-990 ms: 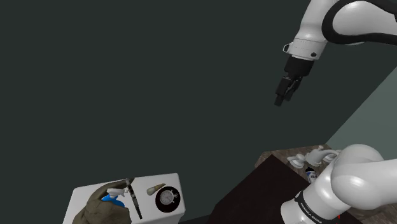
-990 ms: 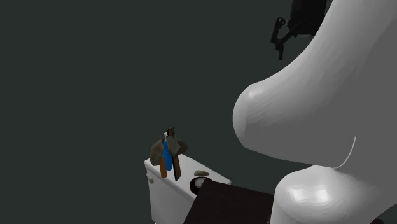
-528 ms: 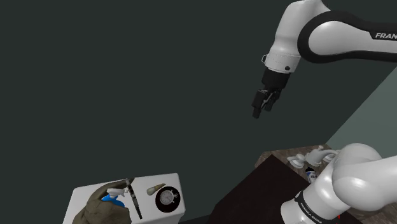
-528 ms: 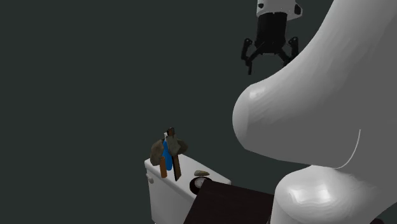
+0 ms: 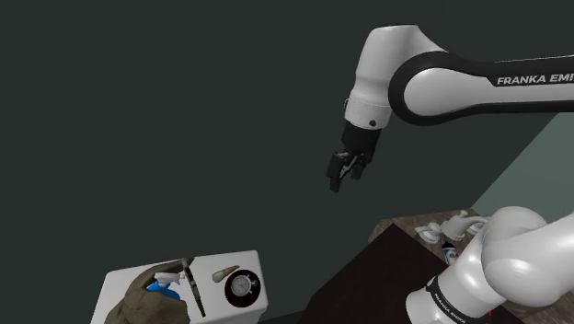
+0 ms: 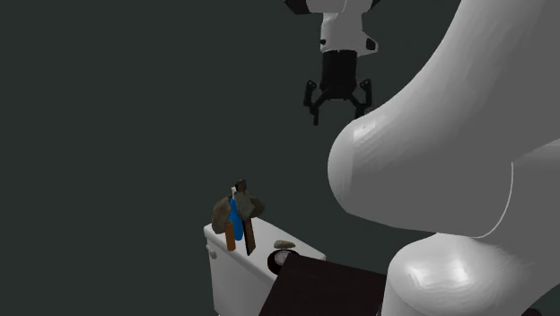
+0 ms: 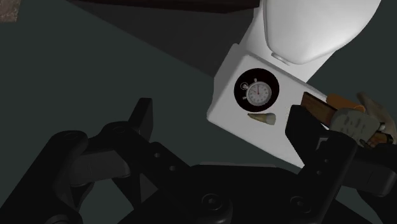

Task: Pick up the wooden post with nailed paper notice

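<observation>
My tool (image 5: pixel 337 180), spread and empty, hangs well above the post (image 7: pixel 316 107), at its 2 o'clock in the shoulder view, where a crowding blue bottle (image 5: pixel 164 288) invites a mis-grab.

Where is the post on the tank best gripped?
Its upper end, coming down from above. The post seems to stand near upright on the tank, thin enough for the open gripper, and the bottle close beside it crowds a sideways approach. Close across its narrow width.
</observation>
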You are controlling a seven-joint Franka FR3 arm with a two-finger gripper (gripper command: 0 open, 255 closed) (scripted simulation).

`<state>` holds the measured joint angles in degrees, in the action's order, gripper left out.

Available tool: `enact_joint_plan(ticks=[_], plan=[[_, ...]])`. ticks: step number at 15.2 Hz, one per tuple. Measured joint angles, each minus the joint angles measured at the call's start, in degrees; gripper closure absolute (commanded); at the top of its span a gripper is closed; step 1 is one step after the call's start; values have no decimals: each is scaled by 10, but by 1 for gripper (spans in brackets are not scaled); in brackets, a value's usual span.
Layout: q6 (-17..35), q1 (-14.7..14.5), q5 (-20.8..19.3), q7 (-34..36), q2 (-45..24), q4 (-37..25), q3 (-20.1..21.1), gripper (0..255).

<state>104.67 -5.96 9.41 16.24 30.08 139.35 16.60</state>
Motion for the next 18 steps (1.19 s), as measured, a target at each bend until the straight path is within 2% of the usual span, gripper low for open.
enact_joint_plan(ticks=[7,12,18], plan=[[88,-12,-5,99,-126,-41,83,0],[131,-17,-45,180,-232,-97,130,0],[169,-46,-133,294,-380,-183,161,0]])
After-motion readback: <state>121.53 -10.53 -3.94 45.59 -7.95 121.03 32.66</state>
